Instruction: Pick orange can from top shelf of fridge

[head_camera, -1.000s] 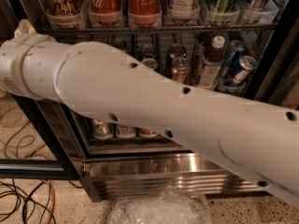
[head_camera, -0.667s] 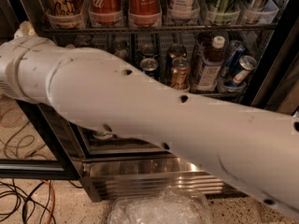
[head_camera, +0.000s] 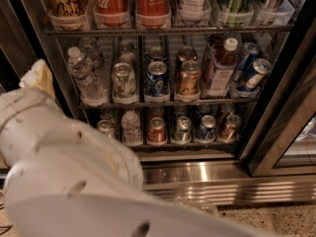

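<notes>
The fridge (head_camera: pixel 212 174) shows its racks of cans and bottles uncovered, now that the robot's white arm (head_camera: pixel 64 181), which a second ago lay slantwise across the whole front, has drawn down into the lower left corner; the way to the top shelf (head_camera: pixel 168 30) looks unobstructed, though the reach itself appears not yet begun; the orange can (head_camera: pixel 66 4) stands upright in a clear tray at the far left of that shelf, just beside two red Coca-Cola cans (head_camera: pixel 112 4) (its lid is cut off by the upper edge); the end effector is out of sight, so its opening and any load cannot be told; the can stands well above the arm's visible part.
</notes>
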